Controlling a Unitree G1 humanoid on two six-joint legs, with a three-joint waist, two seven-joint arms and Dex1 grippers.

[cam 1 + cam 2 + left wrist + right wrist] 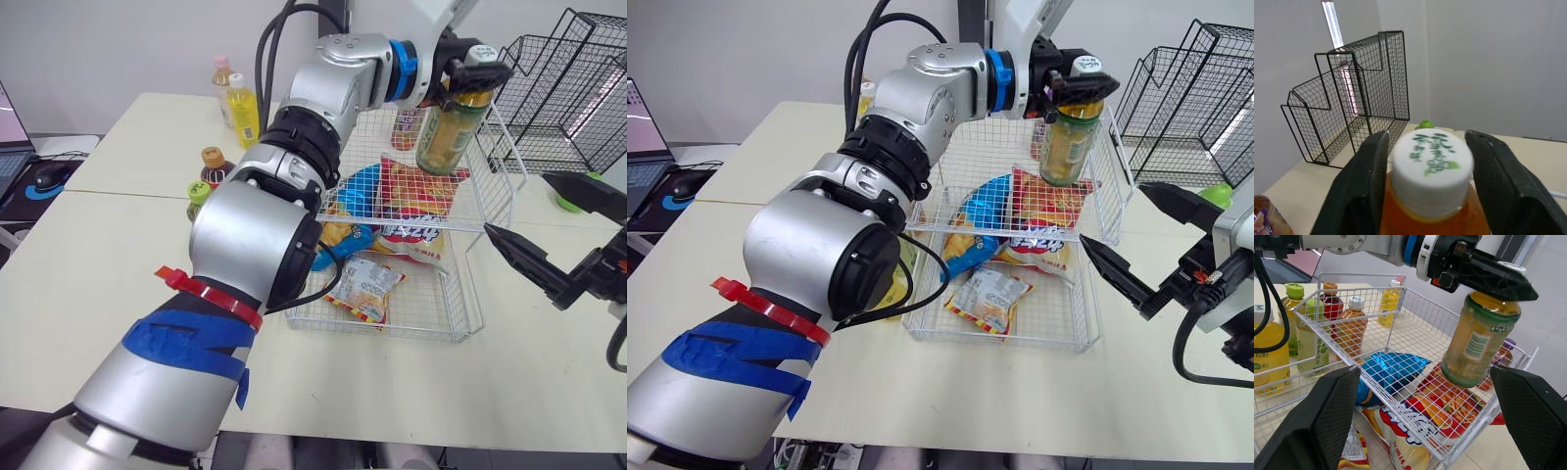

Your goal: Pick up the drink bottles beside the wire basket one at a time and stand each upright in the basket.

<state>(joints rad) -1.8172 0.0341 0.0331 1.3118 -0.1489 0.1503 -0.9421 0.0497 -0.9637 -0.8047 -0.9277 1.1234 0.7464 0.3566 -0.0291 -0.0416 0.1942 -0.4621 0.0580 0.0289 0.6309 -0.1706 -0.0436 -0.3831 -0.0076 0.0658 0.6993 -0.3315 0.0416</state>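
My left gripper [477, 67] is opening around the white cap of a green-tea bottle [451, 132]. The bottle stands nearly upright in the far right corner of the wire basket [392, 331]. The cap [1431, 166] sits between both fingers in the left wrist view. My right gripper [515, 202] is open with nothing in it, just off the basket's right side. Several drink bottles stand left of the basket, among them a yellow one [242, 110] and a dark one with a brown cap [214, 166]. A red-labelled bottle [407, 122] stands at the basket's far wall.
Snack bags lie in the basket: a red and yellow one [416, 211], a blue one [358, 191] and a small one [362, 284]. Black wire racks [578, 88] stand at the back right, with a green object [568, 201] beside them. A computer mouse [49, 176] lies far left.
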